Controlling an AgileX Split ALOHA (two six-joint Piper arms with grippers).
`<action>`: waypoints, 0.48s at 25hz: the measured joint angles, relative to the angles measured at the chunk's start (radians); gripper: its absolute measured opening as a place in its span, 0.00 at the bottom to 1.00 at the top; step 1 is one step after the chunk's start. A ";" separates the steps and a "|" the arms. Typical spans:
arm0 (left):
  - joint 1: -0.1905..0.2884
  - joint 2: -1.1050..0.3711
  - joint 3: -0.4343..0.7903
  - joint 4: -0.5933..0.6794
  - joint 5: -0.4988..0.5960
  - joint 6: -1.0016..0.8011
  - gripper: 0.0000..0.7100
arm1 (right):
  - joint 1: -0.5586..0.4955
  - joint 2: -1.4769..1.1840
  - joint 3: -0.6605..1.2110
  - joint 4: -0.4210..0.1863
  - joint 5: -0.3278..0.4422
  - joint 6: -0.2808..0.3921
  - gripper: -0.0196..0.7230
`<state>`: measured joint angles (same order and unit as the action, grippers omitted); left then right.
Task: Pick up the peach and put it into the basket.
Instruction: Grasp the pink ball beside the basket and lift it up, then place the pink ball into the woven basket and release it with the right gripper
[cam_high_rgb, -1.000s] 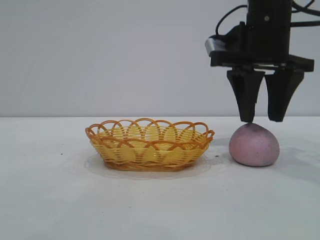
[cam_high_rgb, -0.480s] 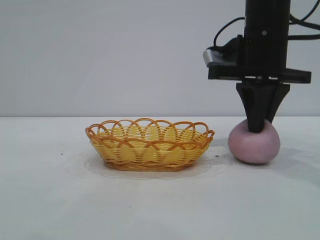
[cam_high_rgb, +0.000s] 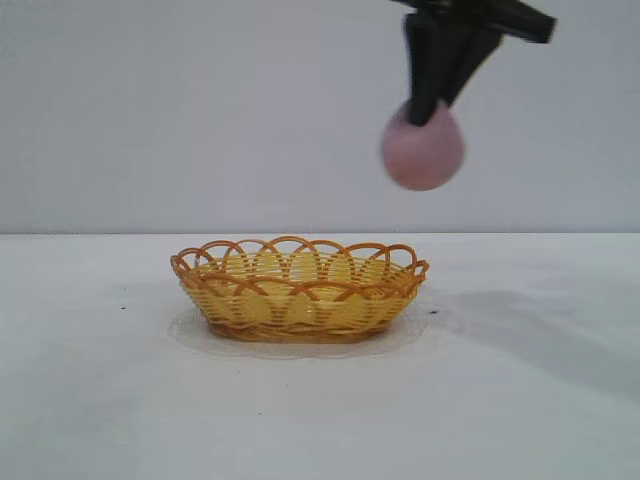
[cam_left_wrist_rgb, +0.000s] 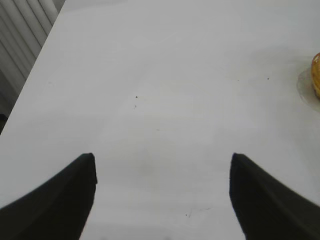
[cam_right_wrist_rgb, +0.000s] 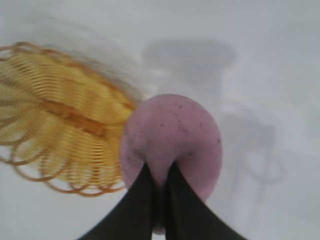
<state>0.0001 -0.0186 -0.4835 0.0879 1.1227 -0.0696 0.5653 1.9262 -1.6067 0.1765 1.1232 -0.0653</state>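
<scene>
The right end effector (cam_high_rgb: 432, 105) has pinched nearly shut on the top of the peach (cam_high_rgb: 423, 146) and lifted it clear of the table (cam_high_rgb: 100, 400). A moment earlier the peach sat on the table beside the basket's right end with the fingers spread just above it; then they closed into its top, and now it hangs below the fingertips, high above the table. In the right wrist view the 2 fingers (cam_right_wrist_rgb: 135, 200) meet almost together on the soft pink lump, which bulges around them.

The basket (cam_high_rgb: 298, 290) lies below the end effector and toward the left arm's side, its near rim roughly underneath the hanging peach. It has not shifted.

So the pick looks done and the carry has begun. What remains, by my reading, is a short travel further over the basket's middle, a descent, and a release. The grip takes only a small pinch of the peach's top, so it could slip during the swing.

The left end effector (cam_left_wrist_rgb: 162, 190) is parked with its fingers wide apart and empty, the basket's edge off to one side.
</scene>
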 joint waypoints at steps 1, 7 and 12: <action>0.000 0.000 0.000 0.000 0.000 0.000 0.74 | 0.024 0.006 0.000 0.006 -0.010 0.000 0.03; 0.000 0.000 0.000 0.000 0.000 0.000 0.74 | 0.109 0.083 0.000 0.013 -0.070 0.000 0.03; 0.000 0.000 0.000 0.000 0.000 0.000 0.74 | 0.110 0.143 0.000 0.019 -0.091 0.000 0.03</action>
<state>0.0001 -0.0186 -0.4835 0.0879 1.1227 -0.0696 0.6755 2.0693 -1.6067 0.1957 1.0318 -0.0653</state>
